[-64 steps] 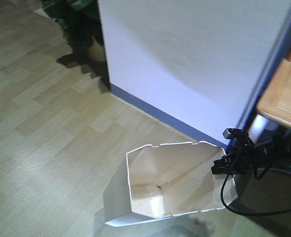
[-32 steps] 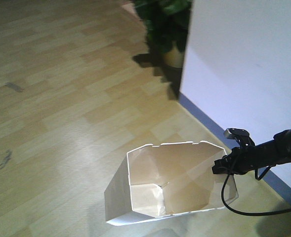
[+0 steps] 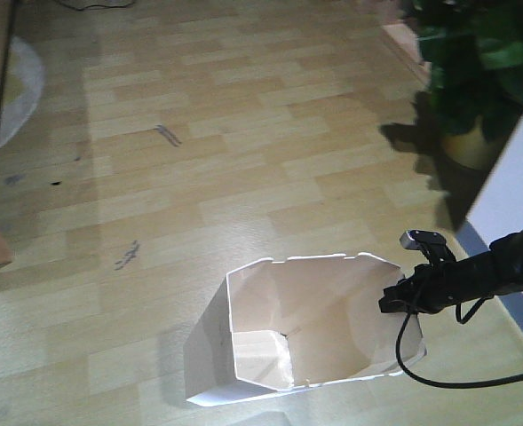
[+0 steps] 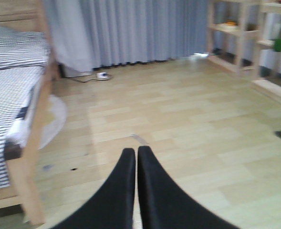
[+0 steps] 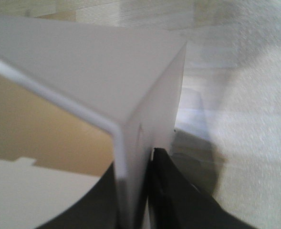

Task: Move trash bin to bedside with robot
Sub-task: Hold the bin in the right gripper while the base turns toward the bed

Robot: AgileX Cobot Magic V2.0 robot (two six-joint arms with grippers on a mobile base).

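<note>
The bin point(image 3: 314, 333) is held off the floor point(image 3: 199, 133) near a plant point(image 3: 474, 71), with the right gripper point(image 3: 392, 300) clamped on its right rim. The left gripper point(image 4: 133, 151) is closed on nothing and faces the bed point(image 4: 11, 90).

trash bin point(image 3: 307, 327) white, cream inside | bedding point(image 4: 9, 90) dark-and-white stripes | floor point(image 3: 243, 133) light wood planks

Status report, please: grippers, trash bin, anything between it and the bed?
Right gripper shut on trash bin wall. Left gripper shut, empty. Pale mat lies beside bed.
</note>
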